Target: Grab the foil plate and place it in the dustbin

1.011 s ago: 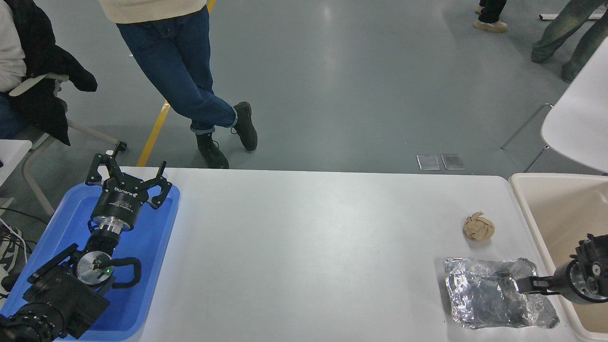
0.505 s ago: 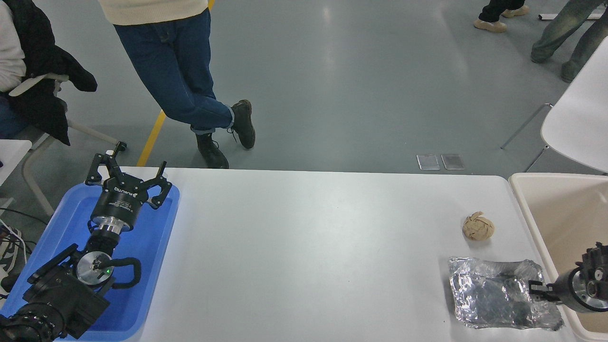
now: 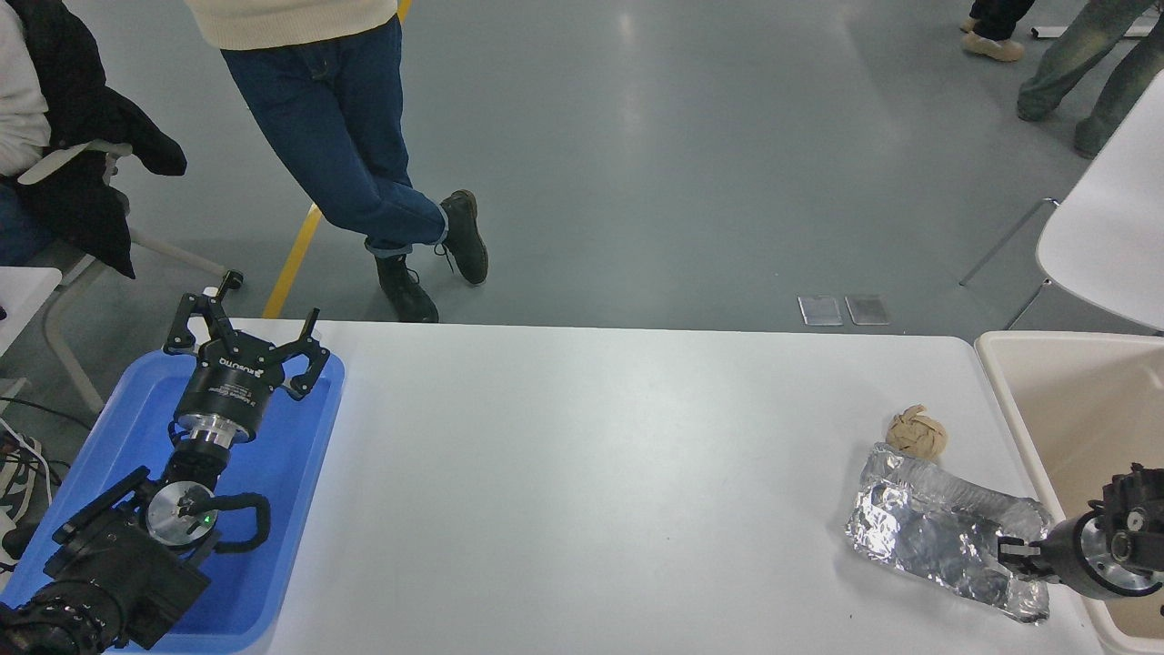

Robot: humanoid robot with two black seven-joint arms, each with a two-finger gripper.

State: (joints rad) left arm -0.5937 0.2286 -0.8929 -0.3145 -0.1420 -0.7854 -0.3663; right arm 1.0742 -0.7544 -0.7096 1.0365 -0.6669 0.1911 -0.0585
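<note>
While your right arm came in at the frame's right edge, most of it was cut off; only the wrist and the right gripper (image 3: 1008,551) showed, its short fingertips pinched onto the near right rim of the foil plate (image 3: 937,537). That plate looked tilted, far left corner raised, near right end by the gripper, sitting at the right end of the white table (image 3: 582,473). You couldn't tell how much of its underside touched the table. Its far edge partly hid the tan paper ball (image 3: 917,432), which sat just behind it; touching or not was unclear. Beside it on the right stood the dustbin (image 3: 1009,400), cropped by the frame, with your wrist over its near rim. Your left gripper (image 3: 245,350) hung parked over the blue tray (image 3: 291,473), fingers spread wide, holding nothing. At the far side a person's legs (image 3: 364,164) showed, upper body cut off.
</note>
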